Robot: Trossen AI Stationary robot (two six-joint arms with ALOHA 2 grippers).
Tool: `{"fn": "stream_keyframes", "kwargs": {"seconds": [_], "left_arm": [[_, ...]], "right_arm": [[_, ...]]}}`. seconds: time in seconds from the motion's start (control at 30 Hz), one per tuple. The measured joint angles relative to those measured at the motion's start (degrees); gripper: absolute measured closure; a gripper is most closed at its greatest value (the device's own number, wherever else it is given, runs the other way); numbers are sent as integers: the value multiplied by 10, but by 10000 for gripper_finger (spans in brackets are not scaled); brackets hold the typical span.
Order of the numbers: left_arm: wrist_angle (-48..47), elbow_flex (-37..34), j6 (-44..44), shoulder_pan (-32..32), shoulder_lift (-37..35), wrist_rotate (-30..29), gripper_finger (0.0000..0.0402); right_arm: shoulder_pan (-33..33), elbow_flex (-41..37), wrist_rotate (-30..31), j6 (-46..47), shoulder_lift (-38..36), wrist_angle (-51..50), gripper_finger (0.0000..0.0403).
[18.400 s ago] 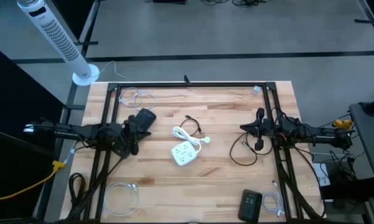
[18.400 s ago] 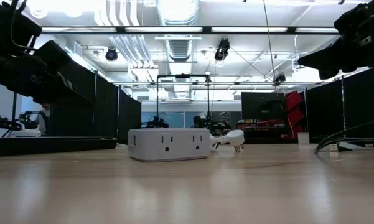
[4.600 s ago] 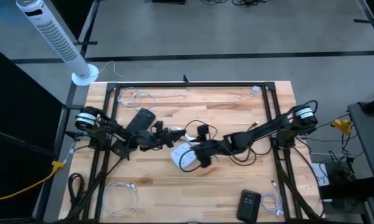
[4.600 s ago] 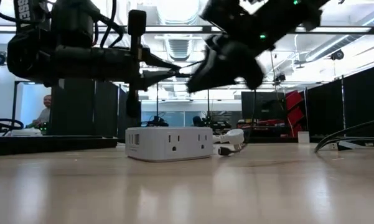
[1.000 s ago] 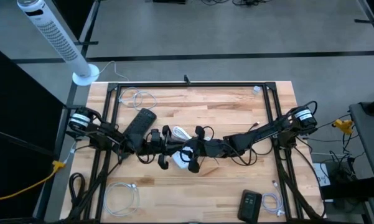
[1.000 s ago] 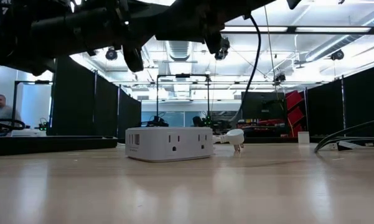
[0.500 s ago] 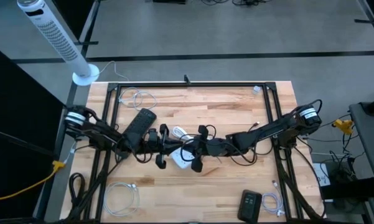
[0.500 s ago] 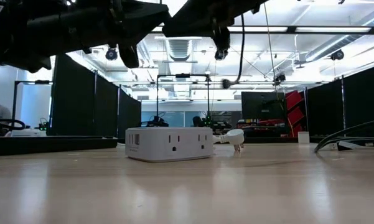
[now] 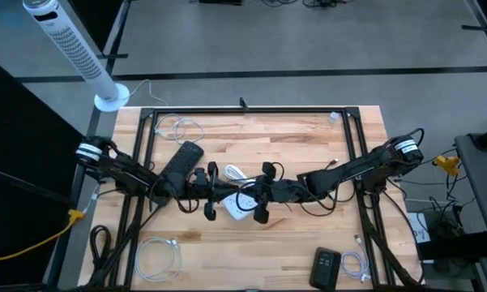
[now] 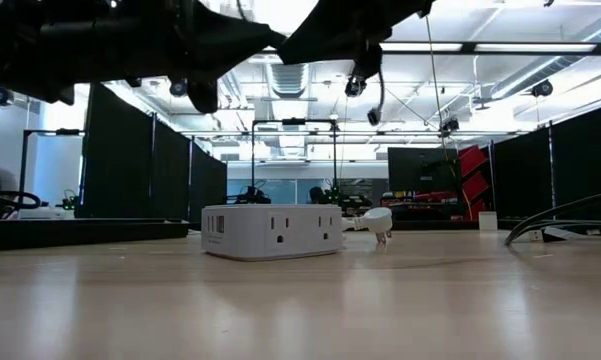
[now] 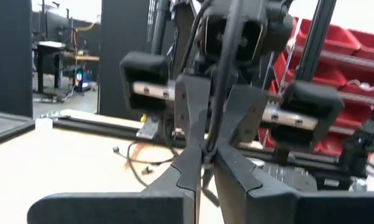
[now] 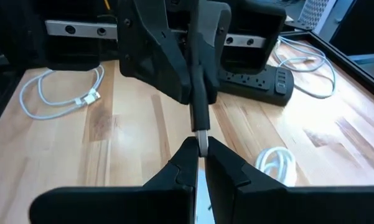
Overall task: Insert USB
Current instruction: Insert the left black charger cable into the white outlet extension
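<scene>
We see both end effectors, left (image 9: 224, 191) and right (image 9: 247, 193), clenched on one USB plug (image 12: 200, 142) above the hub (image 10: 271, 231), mid-counter (image 9: 308, 138), edges well apart.

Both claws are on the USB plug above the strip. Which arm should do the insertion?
Left, probably. The left claw grips the plug by its black body; the right claw pinches the metal tip that must enter the strip.

Wood table (image 9: 308, 138) w/ white pwr cube (image 10: 272, 231), black pwr strip (image 9: 181, 160), cables (image 9: 159, 256).
</scene>
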Motion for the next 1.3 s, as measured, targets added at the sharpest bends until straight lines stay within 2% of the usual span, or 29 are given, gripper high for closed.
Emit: {"fn": "stream_keyframes", "kwargs": {"seconds": [0.13, 0.2, 0.43, 0.57, 0.67, 0.87, 1.17, 1.3], "left_arm": [[-49, -1, -7, 0, -11, -3, 386], [-74, -1, -11, -1, -13, 0, 400], [-126, -3, -26, -1, -12, 3, 396], [-121, -3, -31, -7, -13, 2, 398], [-125, -3, -26, -14, -20, 25, 399], [-128, 1, 35, -38, -37, 63, 400], [-247, 97, 92, -49, -11, 29, 401], [-301, 141, 123, -49, -1, -17, 401]], "right_arm": [[0, 0, 2, -3, -6, -7, 399], [0, 0, 8, -2, -6, 1, 400], [0, 1, 9, 0, -8, -7, 400], [-1, 1, 8, -1, -9, -14, 400], [-1, 1, 6, -2, -8, -39, 400], [0, 1, 4, -2, -8, -98, 400], [0, 1, 4, -4, 2, -124, 400], [0, 1, 4, -5, 13, -127, 400]]}}
